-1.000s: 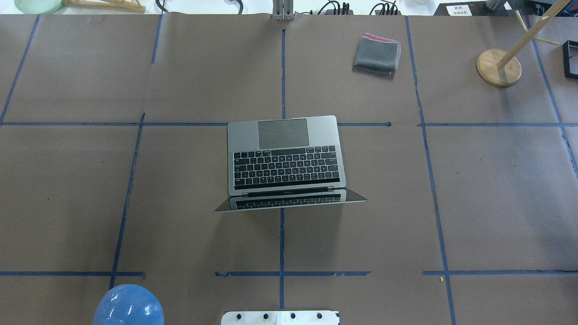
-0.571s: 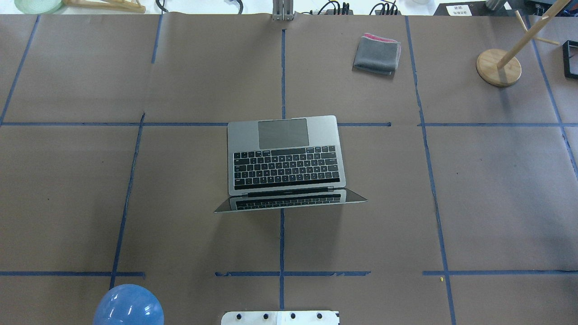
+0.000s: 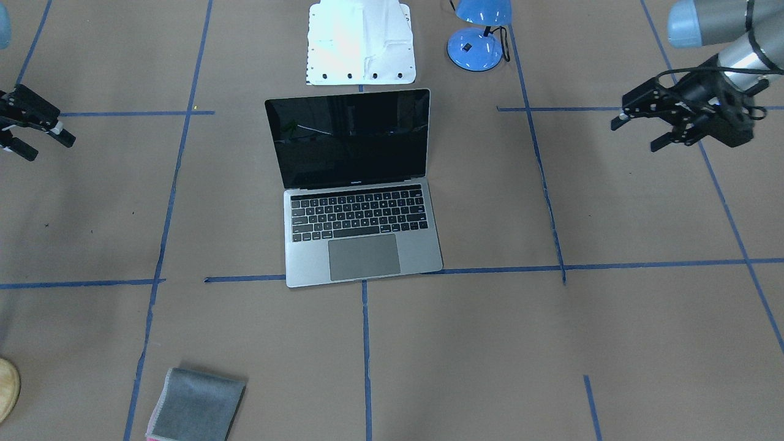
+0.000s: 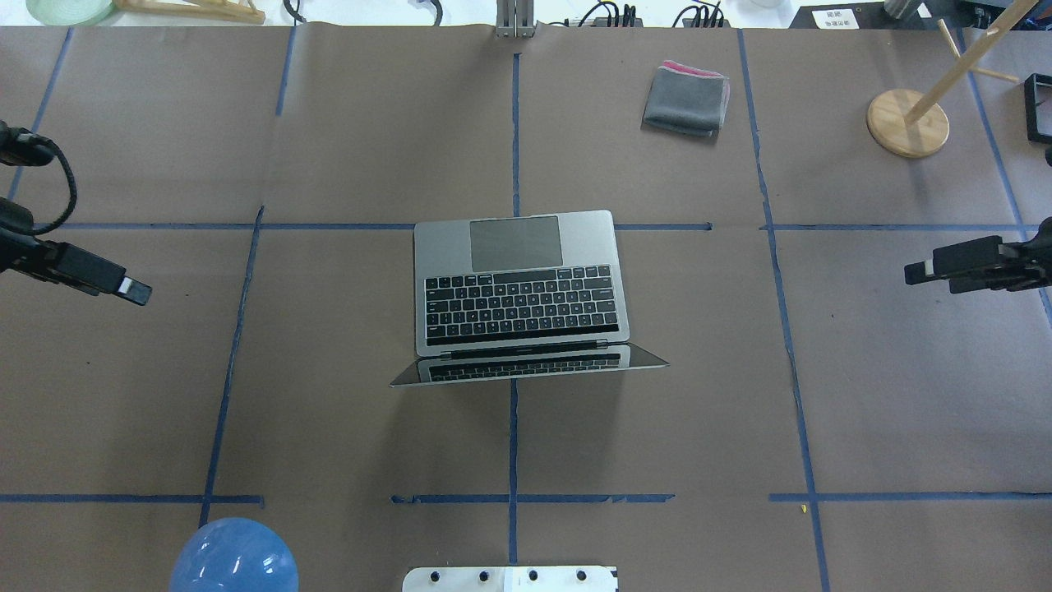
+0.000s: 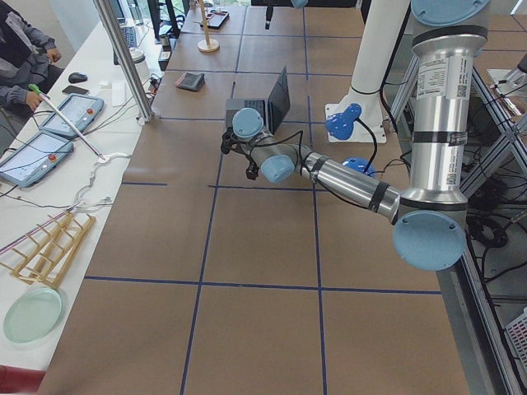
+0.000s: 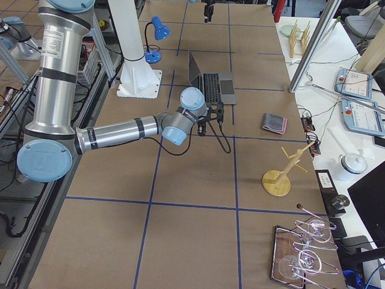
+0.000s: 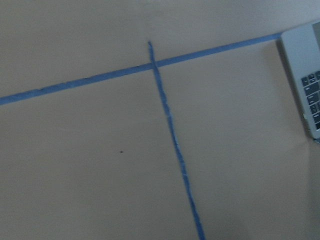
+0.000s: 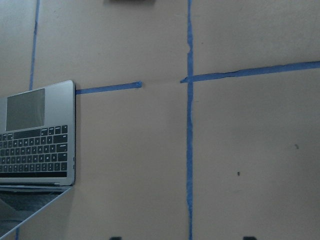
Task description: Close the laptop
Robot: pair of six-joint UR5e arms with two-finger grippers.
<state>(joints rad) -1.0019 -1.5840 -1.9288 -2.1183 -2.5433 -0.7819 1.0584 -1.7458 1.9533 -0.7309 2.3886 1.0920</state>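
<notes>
Laptop (image 4: 518,279) open on worktop (image 4: 329,411); my left gripper (image 3: 634,135), right gripper (image 3: 48,147) both spread wide, well clear. Risk: off-centre push on lid (image 3: 349,135) skids whole machine (paper looks slick), or lid slams.

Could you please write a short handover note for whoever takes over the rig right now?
The left gripper is open and empty, well clear of the laptop on one side.
The right gripper is open and empty on the opposite side.
The laptop sits mid-table, lid raised, screen dark, untouched.
Done: nothing.
Left: reach the lid and press it down onto the keyboard.
</notes>
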